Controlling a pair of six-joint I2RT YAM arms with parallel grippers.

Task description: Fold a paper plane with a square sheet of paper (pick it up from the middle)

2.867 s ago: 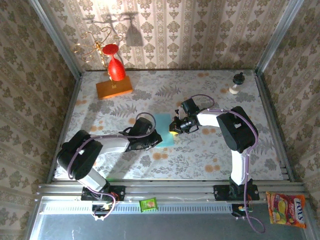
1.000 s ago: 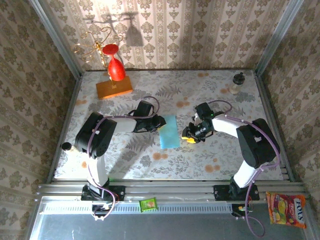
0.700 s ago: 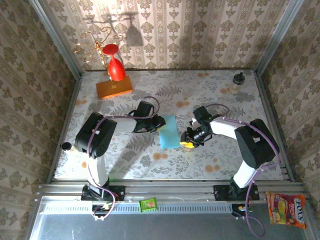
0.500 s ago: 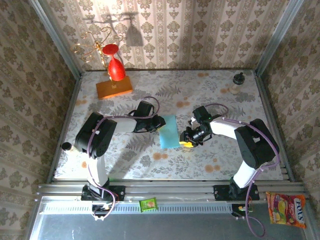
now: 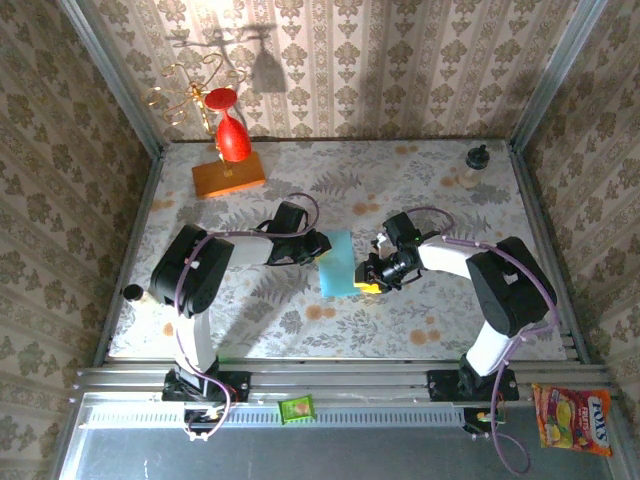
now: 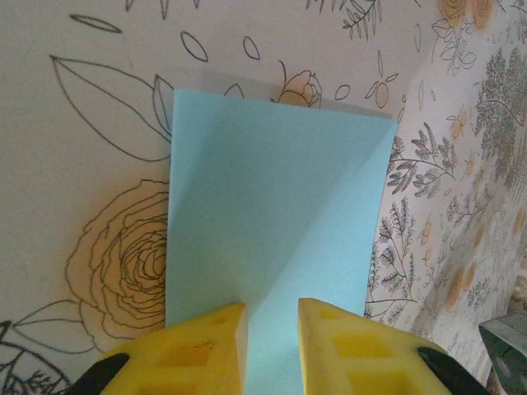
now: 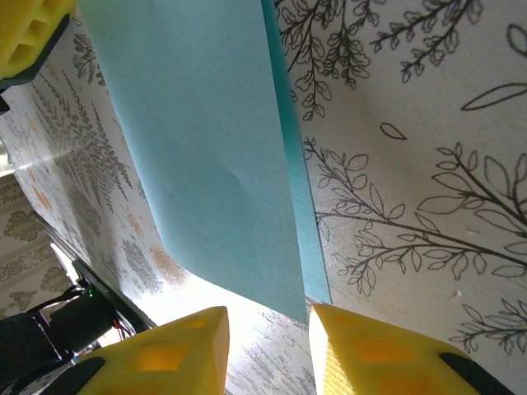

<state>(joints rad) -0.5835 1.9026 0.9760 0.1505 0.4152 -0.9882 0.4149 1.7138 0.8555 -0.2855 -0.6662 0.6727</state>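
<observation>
The square sheet of paper (image 5: 338,262) lies on the flowered tabletop, folded into a narrow light-blue rectangle. In the left wrist view the sheet (image 6: 276,206) is flat, with a diagonal line across it. My left gripper (image 5: 318,246) rests at the sheet's upper left edge. Its yellow fingers stand a little apart over the paper, gripper (image 6: 272,317) open with nothing clamped. My right gripper (image 5: 372,277) is at the lower right edge. In the right wrist view the sheet's (image 7: 206,148) top layer curls up, its corner just ahead of the open gripper (image 7: 268,325).
An orange block (image 5: 228,177) with an upturned red glass (image 5: 232,140) stands at the back left, by a gold wire stand (image 5: 185,95). A small dark-capped object (image 5: 476,160) stands at the back right. A green packet (image 5: 296,408) and a candy bag (image 5: 572,418) lie off the table's front.
My right gripper has slid left to the sheet's lower right edge over the last second. My left arm swung to the sheet's upper left edge earlier and has since held still.
</observation>
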